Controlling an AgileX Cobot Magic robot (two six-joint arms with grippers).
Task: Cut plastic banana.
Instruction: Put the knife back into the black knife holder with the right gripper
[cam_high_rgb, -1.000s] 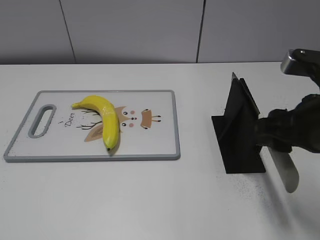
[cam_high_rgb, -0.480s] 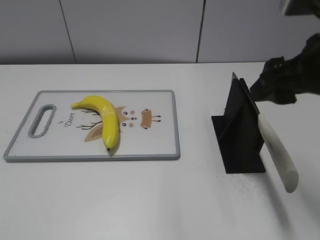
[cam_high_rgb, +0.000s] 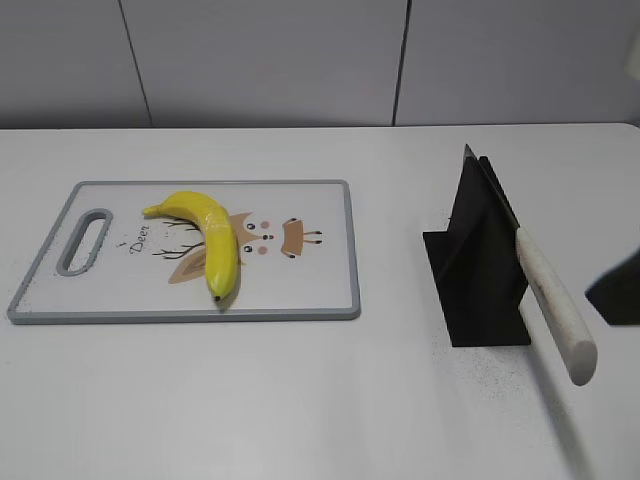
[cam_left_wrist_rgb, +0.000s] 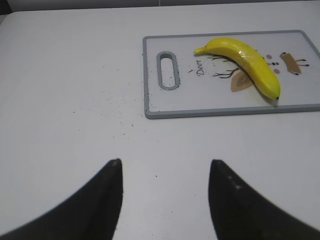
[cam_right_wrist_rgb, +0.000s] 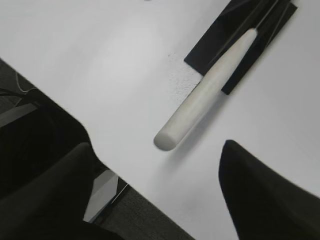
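Plainly, the white table (cam_high_rgb: 300, 400) has wide bare room in front of the cutting board (cam_high_rgb: 330, 290) and between it and the black knife stand (cam_high_rgb: 480, 270). One plastic banana (cam_high_rgb: 210, 240) lies on the board, curving toward its near edge. One knife (cam_high_rgb: 550, 300) leans in the stand, pale handle jutting past it. The left gripper (cam_left_wrist_rgb: 165, 192) hovers spread over bare table; the right gripper (cam_right_wrist_rgb: 160, 185), fingers apart, hangs beside the handle, touching nothing.
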